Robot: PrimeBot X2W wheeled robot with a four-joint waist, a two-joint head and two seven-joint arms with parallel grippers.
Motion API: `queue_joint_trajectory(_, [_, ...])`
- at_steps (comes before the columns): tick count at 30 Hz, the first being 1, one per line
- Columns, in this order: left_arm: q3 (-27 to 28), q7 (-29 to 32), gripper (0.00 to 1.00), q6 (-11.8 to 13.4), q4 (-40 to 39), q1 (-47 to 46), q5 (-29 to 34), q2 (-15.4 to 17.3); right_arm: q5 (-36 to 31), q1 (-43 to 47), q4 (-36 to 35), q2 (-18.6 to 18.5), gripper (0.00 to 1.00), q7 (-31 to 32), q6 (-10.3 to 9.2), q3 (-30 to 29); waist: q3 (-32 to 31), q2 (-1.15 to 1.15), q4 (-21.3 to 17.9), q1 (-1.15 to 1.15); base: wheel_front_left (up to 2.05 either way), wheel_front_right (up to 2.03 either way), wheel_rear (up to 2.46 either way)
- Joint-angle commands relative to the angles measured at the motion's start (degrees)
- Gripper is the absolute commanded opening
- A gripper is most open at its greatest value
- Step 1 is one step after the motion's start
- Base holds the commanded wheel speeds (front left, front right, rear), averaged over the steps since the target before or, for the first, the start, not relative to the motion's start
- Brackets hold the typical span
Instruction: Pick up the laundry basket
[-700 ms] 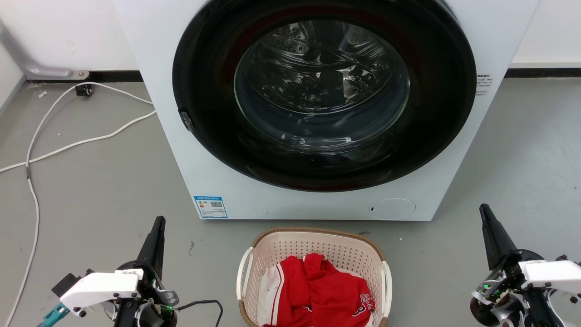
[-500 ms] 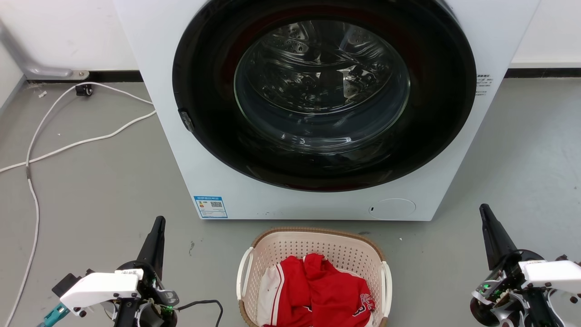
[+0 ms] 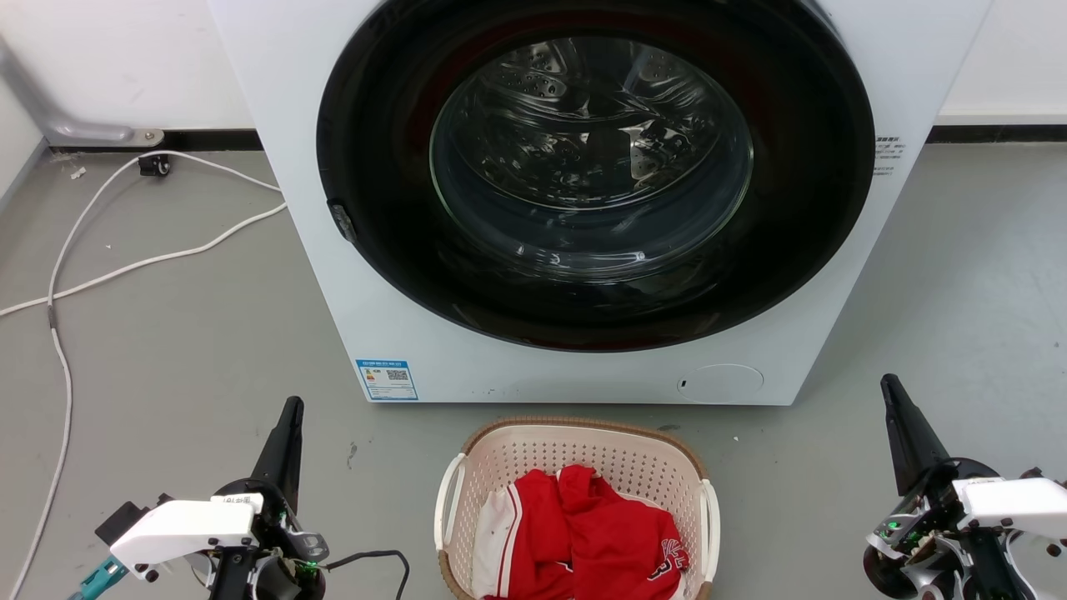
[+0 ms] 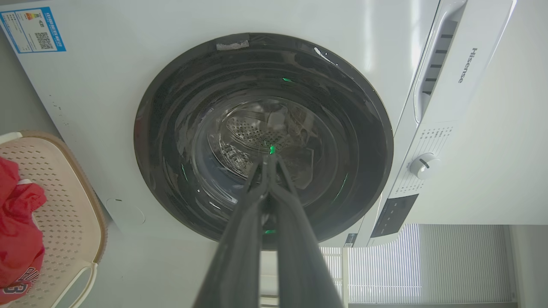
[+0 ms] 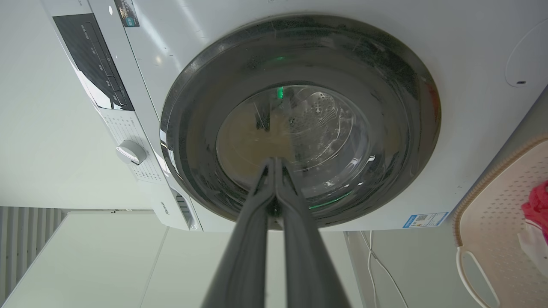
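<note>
**1. laundry basket** point(image 3: 600, 457): cream perforated plastic, brown woven-look rim, white side handles at its 9 & 3 o'clock. Stood on grey floor point(image 3: 167, 358) at 6 o'clock of head view, near the washer point(image 3: 433, 333) front, w/ a strip of floor seen between. Near end is cut off by the frame edge. Not touched by either gripper.

**2. red garment** point(image 3: 608, 533): red w/ white trim, heaped inside the basket, toward its near end.

**3. left gripper** point(image 3: 292, 408): placed at 7 o'clock of head view, well apart from basket's left handle. Fingers are pointed to approx. 12 o'clock. In left wrist view the pincer point(image 4: 269, 159) is seen narrowed right down, tips touching, nothing held. It is aimed at the washer door glass.

**4. right gripper** point(image 3: 890, 392): placed at 4 o'clock of head view, well apart from basket's right handle. Fingers are tilted slightly toward 11 o'clock. In right wrist view the pincer point(image 5: 274, 161) is likewise seen drawn together at the tips, empty.

**5. washer**: white front-loader at 12 o'clock. Round dark door, steel drum seen through glass. Blue label point(image 3: 386, 379) is fixed at door's 7 o'clock, round cover point(image 3: 721, 383) at its 5 o'clock.

**6. white cable** point(image 3: 125, 267): laid on the floor at 9–10 o'clock.
</note>
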Motion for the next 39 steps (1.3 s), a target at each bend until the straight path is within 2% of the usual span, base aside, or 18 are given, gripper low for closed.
queue_joint_trajectory(1, [0.21,0.12,0.00,-0.23,0.08,-0.62,0.48,-0.05,-0.37,-0.61,0.05,0.19,0.00,0.13,0.00,-0.08,0.00,0.00,0.00,0.00,0.00,0.00,0.00])
queue_joint_trajectory(16, [0.25,0.19,0.00,-0.23,0.08,-0.63,0.43,-0.09,-0.43,-0.61,0.05,0.22,0.00,0.14,0.00,-0.12,0.00,0.00,0.00,0.00,0.00,0.00,0.00])
queue_joint_trajectory(17, [0.08,-0.01,1.00,0.01,0.01,0.00,0.18,-0.04,-0.02,0.00,0.01,0.02,1.00,0.05,0.00,-0.04,0.00,0.00,0.00,0.00,0.00,0.00,0.00])
queue_joint_trajectory(21, [-0.17,-0.06,1.00,0.05,2.06,1.78,0.17,-0.35,0.00,1.85,2.00,0.25,1.00,0.02,0.00,0.07,0.00,0.00,0.00,0.00,0.00,0.00,0.00])
queue_joint_trajectory(30, [-0.51,-2.62,1.00,0.05,0.20,2.56,1.93,-0.33,-1.04,2.46,0.55,0.26,1.00,-2.56,0.00,1.17,0.05,0.00,-0.03,0.00,0.00,0.00,0.00])
queue_joint_trajectory(39, [1.24,-4.99,1.00,0.06,-0.29,2.81,6.84,-0.30,-4.91,2.61,0.95,0.25,1.00,-4.95,0.01,0.79,0.05,0.00,-0.08,0.00,0.00,0.00,0.00])
